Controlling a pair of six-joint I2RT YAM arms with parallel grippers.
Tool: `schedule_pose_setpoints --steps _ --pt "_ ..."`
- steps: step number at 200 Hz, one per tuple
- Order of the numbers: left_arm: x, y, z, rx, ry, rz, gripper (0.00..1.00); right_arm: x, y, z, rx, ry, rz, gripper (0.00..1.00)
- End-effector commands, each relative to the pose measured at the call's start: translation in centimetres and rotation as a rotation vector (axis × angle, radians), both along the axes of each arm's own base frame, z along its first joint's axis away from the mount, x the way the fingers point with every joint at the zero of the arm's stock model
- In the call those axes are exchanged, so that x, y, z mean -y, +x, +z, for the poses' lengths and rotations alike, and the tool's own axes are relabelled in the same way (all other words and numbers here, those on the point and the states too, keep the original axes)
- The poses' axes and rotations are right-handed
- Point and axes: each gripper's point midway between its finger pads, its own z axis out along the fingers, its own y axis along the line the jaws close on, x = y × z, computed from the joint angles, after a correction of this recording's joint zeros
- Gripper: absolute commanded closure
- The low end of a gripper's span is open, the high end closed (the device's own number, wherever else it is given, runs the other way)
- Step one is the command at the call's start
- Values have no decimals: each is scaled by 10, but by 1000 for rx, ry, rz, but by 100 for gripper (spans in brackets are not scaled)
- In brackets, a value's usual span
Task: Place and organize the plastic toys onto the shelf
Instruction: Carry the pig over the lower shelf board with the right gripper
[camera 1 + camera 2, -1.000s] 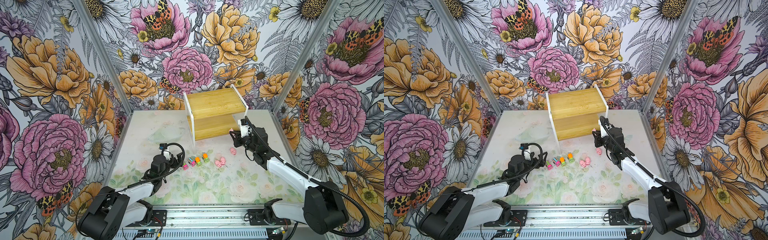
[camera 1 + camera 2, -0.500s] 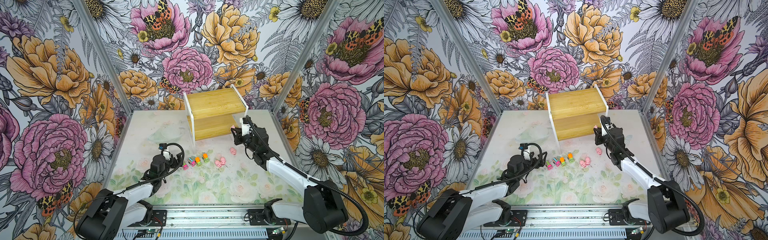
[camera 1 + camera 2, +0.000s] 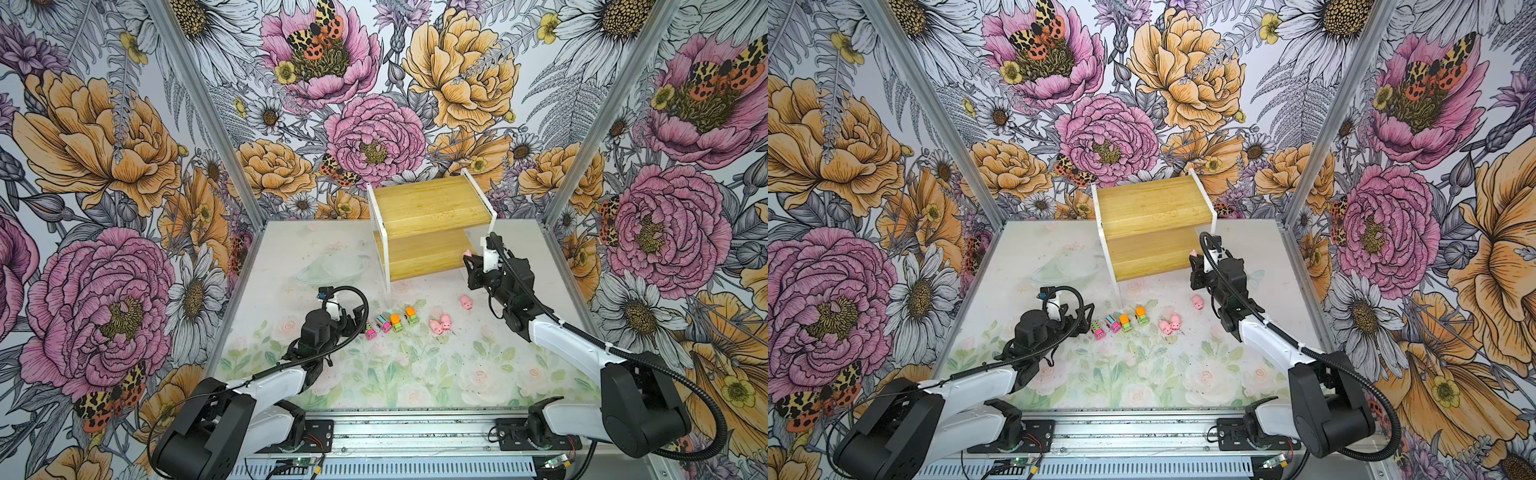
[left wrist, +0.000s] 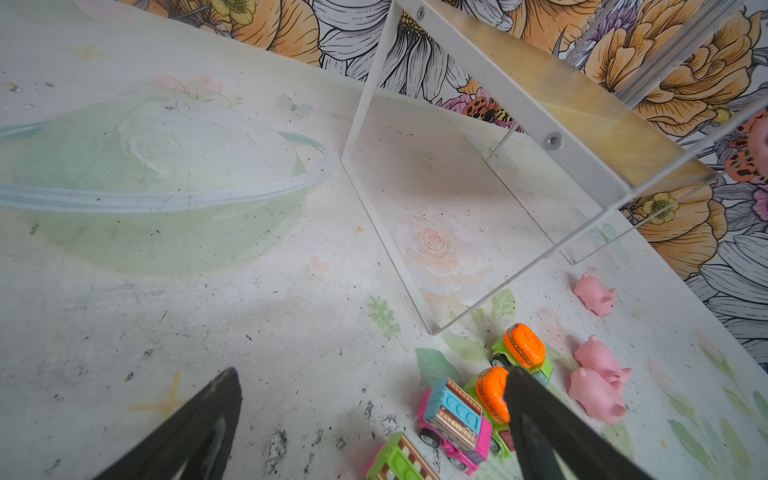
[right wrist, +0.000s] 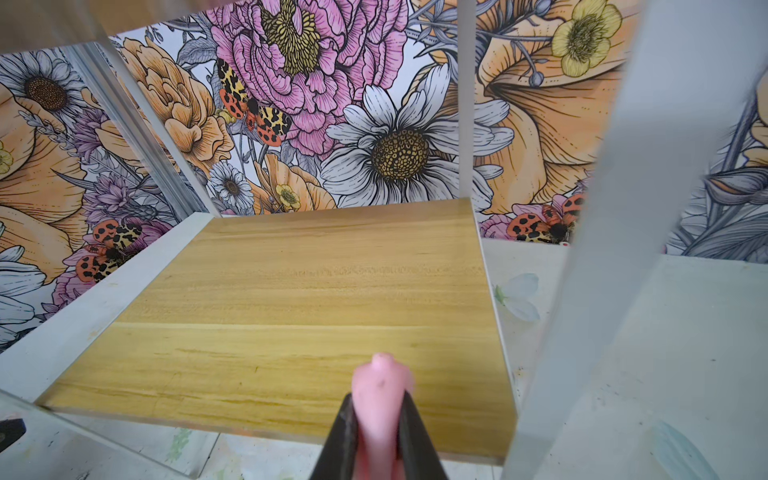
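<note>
One pink pig [image 5: 380, 380] sits pinched in the right claw [image 5: 378, 401], seemingly barely past the front edge of the shelf [image 5: 291, 291] board beneath it; released now, it may tumble off.

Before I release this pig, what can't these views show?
- Held pig: rear hidden inside the right tool, right wrist view; contact with the shelf unclear.
- One orange-topped car: half behind a left tool finger, left wrist view.
- The green-roofed car: cut by that view's bottom edge.

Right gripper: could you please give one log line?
right gripper: shut on pink pig | at lower shelf board | left gripper: open
</note>
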Motion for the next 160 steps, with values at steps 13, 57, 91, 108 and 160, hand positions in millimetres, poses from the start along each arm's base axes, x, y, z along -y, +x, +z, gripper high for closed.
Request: schedule_pose_setpoints --steps 13,57,91,108,160 --pt "-1 1 4 12 -3 -4 1 4 7 2 26 10 -27 82" --pt "-1 2 3 9 2 -2 1 2 10 0 28 8 -29 82" --pt "0 3 4 12 1 -8 1 0 13 -1 32 2 -34 82" --pt "0 3 2 7 4 -8 1 -1 15 -2 30 -1 -33 82" --pt "-1 3 1 6 6 -4 1 -4 19 -4 33 -10 -33 81"
